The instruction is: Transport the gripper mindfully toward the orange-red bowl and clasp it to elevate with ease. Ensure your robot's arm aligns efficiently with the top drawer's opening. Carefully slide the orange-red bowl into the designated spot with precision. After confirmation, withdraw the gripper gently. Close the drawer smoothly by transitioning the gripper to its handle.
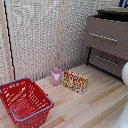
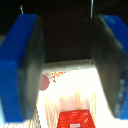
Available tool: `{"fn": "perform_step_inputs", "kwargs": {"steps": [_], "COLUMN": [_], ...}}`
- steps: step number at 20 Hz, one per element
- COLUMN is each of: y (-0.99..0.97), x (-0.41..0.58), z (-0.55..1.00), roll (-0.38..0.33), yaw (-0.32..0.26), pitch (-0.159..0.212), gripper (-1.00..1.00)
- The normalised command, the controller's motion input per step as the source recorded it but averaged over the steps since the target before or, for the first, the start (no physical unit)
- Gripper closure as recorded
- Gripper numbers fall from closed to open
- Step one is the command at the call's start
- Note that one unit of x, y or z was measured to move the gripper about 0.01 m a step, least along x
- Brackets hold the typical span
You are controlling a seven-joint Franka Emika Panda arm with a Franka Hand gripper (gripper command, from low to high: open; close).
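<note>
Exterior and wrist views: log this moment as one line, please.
gripper: open, empty | orange-red bowl: not visible | top drawer: pulled open | red basket, pink cup, box: on table

No legible text anywhere; print on the yellow-red box (image 1: 75,81) too blurred to read.

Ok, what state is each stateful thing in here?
gripper: open, nothing between the fingers.
top drawer: pulled out, open.
lower drawer: shut.
pink cup: upright.
red basket: upright, handle folded down.
snack box: standing on edge.
</note>
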Motion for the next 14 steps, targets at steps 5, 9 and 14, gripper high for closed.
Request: {"fn": "perform_step_inputs", "kwargs": {"steps": [5,9,14], "y": [0.3,0.08,0.0], "x": [0.003,0.0,0.0], "z": [0.0,0.04,0.0], "roll": [-0.112,-0.193,-0.182], "yaw": [0.091,0.185,0.26], "pitch": [-0.035,-0.021,-0.001], "gripper": [-1.0,-1.0,-1.0]}}
